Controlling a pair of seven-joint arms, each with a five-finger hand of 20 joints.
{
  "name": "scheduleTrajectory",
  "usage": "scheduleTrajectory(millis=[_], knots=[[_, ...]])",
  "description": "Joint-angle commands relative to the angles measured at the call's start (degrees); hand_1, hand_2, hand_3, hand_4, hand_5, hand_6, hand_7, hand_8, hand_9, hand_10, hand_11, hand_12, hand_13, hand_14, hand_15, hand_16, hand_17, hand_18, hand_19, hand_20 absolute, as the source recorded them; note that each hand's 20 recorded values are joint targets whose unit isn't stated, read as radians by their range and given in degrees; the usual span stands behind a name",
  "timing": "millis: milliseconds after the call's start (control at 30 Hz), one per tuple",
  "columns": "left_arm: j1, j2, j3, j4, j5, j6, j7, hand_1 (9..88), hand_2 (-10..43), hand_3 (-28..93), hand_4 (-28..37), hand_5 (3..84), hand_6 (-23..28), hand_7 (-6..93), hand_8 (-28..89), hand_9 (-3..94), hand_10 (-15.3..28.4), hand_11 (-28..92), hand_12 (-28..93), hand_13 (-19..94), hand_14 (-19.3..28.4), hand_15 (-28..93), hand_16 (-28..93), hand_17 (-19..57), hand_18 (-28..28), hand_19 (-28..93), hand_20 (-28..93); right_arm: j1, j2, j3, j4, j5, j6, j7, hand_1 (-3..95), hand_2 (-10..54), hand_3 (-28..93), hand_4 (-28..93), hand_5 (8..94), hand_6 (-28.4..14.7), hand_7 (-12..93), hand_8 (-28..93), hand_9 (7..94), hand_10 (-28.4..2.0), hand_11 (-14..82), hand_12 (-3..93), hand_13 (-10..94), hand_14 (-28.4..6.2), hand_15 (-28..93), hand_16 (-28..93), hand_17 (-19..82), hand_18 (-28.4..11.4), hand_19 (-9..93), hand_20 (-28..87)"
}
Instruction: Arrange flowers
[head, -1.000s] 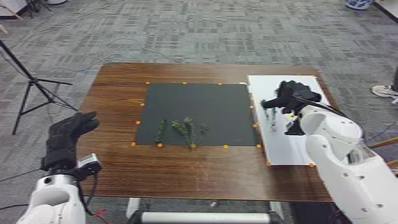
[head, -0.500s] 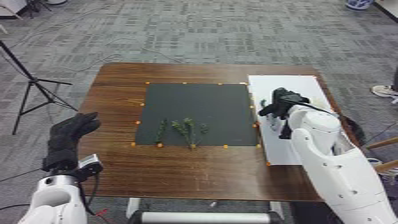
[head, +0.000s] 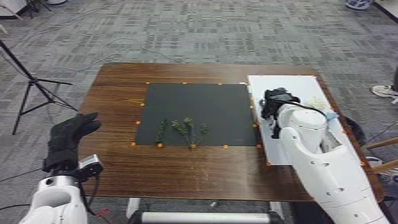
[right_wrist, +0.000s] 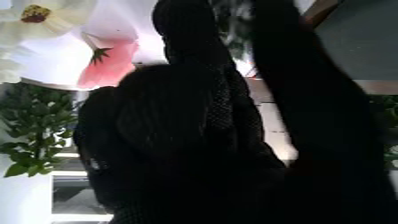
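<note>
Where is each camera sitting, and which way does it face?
Head view: on the robot's head, looking forward and down at the wooden table and green sprigs; both arms show, with the left hand and right hand.
Right wrist view: on the right arm's wrist, looking along its gloved hand, past a pink flower and white flower.
Shared: the right hand.

We see grey patterned carpet (head: 204, 35) spreading around the brown wooden table (head: 178, 175). Past its left edge we find a black tripod (head: 34, 80), with thin cables trailing over the floor nearby. Well beyond the far right corner we spot a white pot (head: 358, 4) (rather pretty, we think, with its blue pattern).
</note>
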Motion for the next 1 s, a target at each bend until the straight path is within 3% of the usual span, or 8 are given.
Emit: scheduleTrajectory(millis=[33,367,667,1000], knots=[[0.9,-0.73,-0.05,-0.51,-0.18,-0.22,-0.33,28.7,14.6,68,-24.3,58.9,4.2,17.0,-8,58.4,15.1,27,15,45,19.1,28,-3,9.5,12.0,10,18,-2.3,-0.3,-0.1,0.8,1.8,0.4,0.7,65.2,-9.5,50,-8,64.7,-5.0,31,30,93.1,-8.6,16.5,47.3,94,-0.1,60,25,71,-7.6,93,49],[1.3,-0.46,-0.21,-0.66,-0.51,-0.45,-0.43,29.0,14.5,68,-24.2,58.9,4.3,17.1,-8,58.4,15.1,27,15,45,19.0,28,-3,9.5,12.0,10,18,-2.7,0.9,3.0,-5.0,14.6,9.3,2.3,63.2,-9.5,59,-7,65.7,-3.0,41,29,92.0,-9.2,26.6,45.3,94,0.3,63,25,72,-7.7,93,53],[1.2,0.06,-0.53,-0.89,-0.17,-0.88,-1.68,28.9,14.3,68,-24.2,58.8,4.2,17.1,-8,58.2,15.1,27,15,45,19.0,28,-3,9.4,12.1,10,18,-3.9,-0.1,5.3,-12.1,30.1,10.4,6.8,62.1,-9.5,61,-5,67.1,-2.8,42,27,92.9,-9.4,29.1,42.3,94,0.2,65,23,74,-7.4,93,53],[2.0,0.86,-1.50,-1.69,-0.09,-0.69,-2.27,28.7,14.3,68,-24.1,58.7,4.1,17.4,-8,58.4,15.0,27,15,46,18.9,28,-3,9.2,12.2,10,18,-4.6,-5.3,4.2,-10.3,49.2,12.2,16.7,62.6,-9.5,61,-5,67.0,-3.7,43,26,93.5,-10.0,29.2,38.8,94,0.3,65,22,75,-6.2,93,50]])
